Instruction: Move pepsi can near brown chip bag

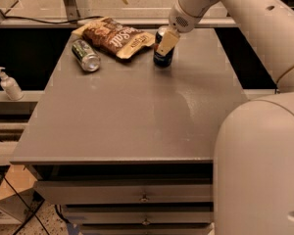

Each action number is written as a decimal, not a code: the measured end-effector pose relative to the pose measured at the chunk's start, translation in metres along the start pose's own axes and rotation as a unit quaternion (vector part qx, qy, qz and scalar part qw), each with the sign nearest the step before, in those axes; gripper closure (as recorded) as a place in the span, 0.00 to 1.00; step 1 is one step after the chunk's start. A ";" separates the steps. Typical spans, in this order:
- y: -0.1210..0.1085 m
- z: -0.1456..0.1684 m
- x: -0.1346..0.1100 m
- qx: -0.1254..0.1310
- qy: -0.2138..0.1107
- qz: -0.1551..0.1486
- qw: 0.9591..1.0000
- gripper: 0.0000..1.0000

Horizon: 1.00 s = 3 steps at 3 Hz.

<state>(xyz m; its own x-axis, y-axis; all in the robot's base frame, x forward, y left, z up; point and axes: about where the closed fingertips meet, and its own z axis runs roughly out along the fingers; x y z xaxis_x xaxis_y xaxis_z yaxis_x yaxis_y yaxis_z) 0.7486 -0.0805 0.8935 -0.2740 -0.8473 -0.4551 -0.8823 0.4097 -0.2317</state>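
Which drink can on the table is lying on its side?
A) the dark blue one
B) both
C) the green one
C: the green can lies on its side left of the brown chip bag, while the pepsi can stands upright with the gripper at its top.
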 end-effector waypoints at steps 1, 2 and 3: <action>-0.003 0.003 -0.003 0.001 0.001 0.012 1.000 0.32; -0.004 -0.001 -0.009 -0.002 -0.010 0.015 1.000 0.09; -0.003 0.002 -0.009 -0.004 -0.010 0.015 1.000 0.00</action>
<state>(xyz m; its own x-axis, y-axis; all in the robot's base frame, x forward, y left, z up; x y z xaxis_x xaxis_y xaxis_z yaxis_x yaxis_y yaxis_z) 0.7547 -0.0737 0.8966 -0.2930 -0.8278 -0.4784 -0.8771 0.4319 -0.2102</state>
